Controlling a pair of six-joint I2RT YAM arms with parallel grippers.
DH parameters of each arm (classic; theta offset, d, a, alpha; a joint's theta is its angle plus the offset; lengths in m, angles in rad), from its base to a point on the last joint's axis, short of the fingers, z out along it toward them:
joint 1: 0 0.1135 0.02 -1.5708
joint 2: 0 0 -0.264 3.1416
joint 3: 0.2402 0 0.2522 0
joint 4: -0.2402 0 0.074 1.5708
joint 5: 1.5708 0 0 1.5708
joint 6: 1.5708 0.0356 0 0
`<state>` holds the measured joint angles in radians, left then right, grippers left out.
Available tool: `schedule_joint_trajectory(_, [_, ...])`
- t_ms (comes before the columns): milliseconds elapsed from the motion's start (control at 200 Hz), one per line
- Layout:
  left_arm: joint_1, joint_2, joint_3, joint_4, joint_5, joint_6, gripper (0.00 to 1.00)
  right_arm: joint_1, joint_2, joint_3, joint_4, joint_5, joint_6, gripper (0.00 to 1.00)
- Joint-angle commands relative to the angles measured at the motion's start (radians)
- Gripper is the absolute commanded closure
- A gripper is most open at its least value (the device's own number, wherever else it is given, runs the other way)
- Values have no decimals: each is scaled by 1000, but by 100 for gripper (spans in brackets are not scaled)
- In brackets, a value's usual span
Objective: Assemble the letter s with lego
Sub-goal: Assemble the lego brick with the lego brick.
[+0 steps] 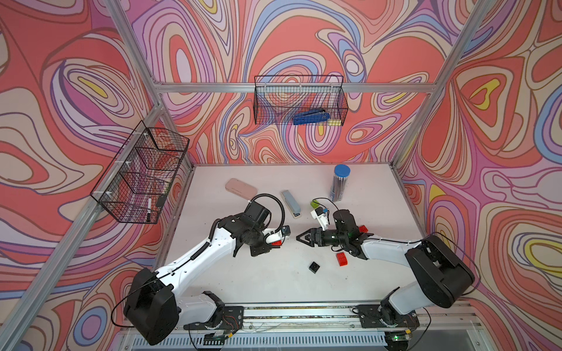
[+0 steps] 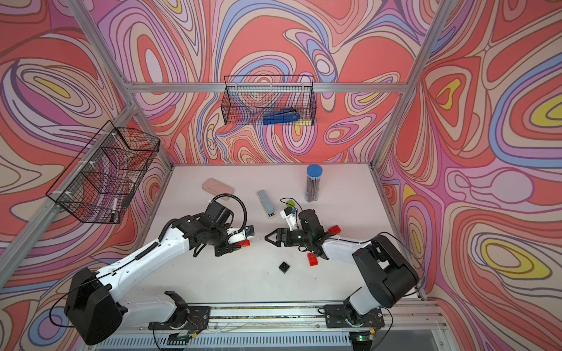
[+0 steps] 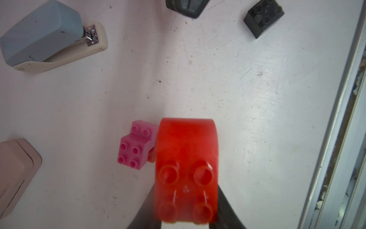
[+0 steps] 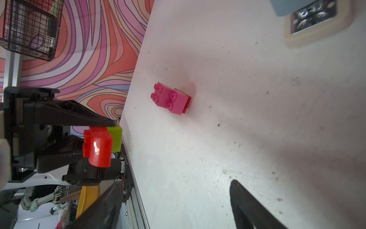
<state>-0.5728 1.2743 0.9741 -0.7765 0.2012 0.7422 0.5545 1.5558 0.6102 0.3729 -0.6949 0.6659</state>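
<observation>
Your left end effector (image 1: 275,243) clamped on red rounded brick (image 3: 186,162), lime green brick (image 4: 115,138) stuck to it, held above mid tabletop (image 1: 243,288). Pink brick pair (image 3: 136,146), red piece joined to it, lies on tabletop close by. Your right end effector (image 1: 299,237) wide, empty. Black brick (image 1: 314,267), loose red brick (image 1: 342,259) unjoined, near right. Judgement: early stage, two small clusters only, no S outline yet, most joins left.

Left arm (image 1: 194,255) and right arm (image 1: 386,246) had white shells and bulky black joint housings. Black corrugated cable (image 1: 282,209) looped at left wrist, thin black wires elsewhere. Right end effector (image 1: 301,238) was black, tapered. Black base plates (image 1: 234,314).
</observation>
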Motion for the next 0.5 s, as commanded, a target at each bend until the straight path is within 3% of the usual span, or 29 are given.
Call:
schedule_joint_trajectory(0, [42,7,53,-114,33,68,70,41,54,58,55,31,140,21])
schedule_joint_trajectory(195, [112,71,108,-125,50,123,70,91,155,85,171,70,324,25])
schedule_joint_trajectory(496, [181,180,151,-68,95,253,72,141,328,108,400,58,490,29])
